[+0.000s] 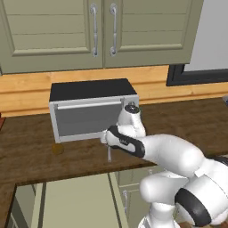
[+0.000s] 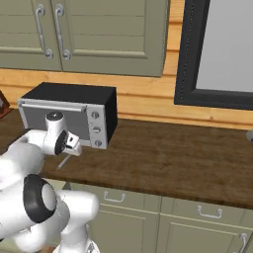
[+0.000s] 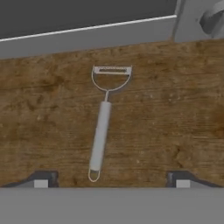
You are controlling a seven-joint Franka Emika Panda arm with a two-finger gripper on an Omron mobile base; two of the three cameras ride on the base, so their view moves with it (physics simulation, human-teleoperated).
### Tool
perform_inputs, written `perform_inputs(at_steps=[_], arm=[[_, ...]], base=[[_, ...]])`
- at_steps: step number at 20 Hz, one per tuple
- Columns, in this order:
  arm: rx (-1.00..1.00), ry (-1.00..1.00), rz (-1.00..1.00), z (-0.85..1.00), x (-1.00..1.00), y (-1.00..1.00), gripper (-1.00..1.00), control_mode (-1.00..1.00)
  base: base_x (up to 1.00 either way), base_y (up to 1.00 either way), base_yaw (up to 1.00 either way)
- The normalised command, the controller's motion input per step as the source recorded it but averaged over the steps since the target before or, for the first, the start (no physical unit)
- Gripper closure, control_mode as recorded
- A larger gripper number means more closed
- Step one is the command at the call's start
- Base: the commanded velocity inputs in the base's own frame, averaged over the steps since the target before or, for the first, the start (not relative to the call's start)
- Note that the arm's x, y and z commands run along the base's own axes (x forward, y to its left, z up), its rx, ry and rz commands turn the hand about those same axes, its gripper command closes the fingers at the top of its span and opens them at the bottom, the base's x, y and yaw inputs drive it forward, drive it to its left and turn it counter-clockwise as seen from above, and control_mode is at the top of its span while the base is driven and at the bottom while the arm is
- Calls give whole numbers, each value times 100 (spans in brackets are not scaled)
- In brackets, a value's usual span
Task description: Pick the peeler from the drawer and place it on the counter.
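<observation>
Dark wood grain runs under my hand [image 1: 110, 143] in the left base view, where I hover just over the front part of the table [image 1: 178, 118]. The peeler [image 1: 109, 153] shows as a thin grey sliver directly below me, near the table's front edge. Beyond my hand stands the toaster oven [image 1: 91, 109], and off to one side of me a small tan lump [image 1: 57, 148] sits on the wood. Lower down, the sage-green drawer [image 1: 80, 200] stands pulled open, its floor bare where I can see it.

From the right base view, my hand [image 2: 70, 147] hangs in front of the oven's door, and the peeler [image 2: 63, 161] slants just beneath it at the table's near edge.

Looking along my fingers, the peeler [image 3: 103, 127] lies flat on the wood, forked head pointing away from me toward the oven's base, handle end between my fingertips [image 3: 41, 179]. They stand wide apart, touching nothing.

I judge the job essentially finished: the peeler is out of the drawer, resting on the table, released. Only pulling back remains.
</observation>
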Motion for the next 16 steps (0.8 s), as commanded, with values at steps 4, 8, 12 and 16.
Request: perform_inputs(at_steps=[4,8,12,16], arm=[[0,0,0,100,-31,-94,-100,-100],[0,0,0,98,-69,-23,-100,-100],[0,0,0,100,-87,0,-100,-100],[0,0,-1,100,-77,-6,-100,-100]], base=[[0,0,0],[0,0,0],[0,0,0],[0,0,0]])
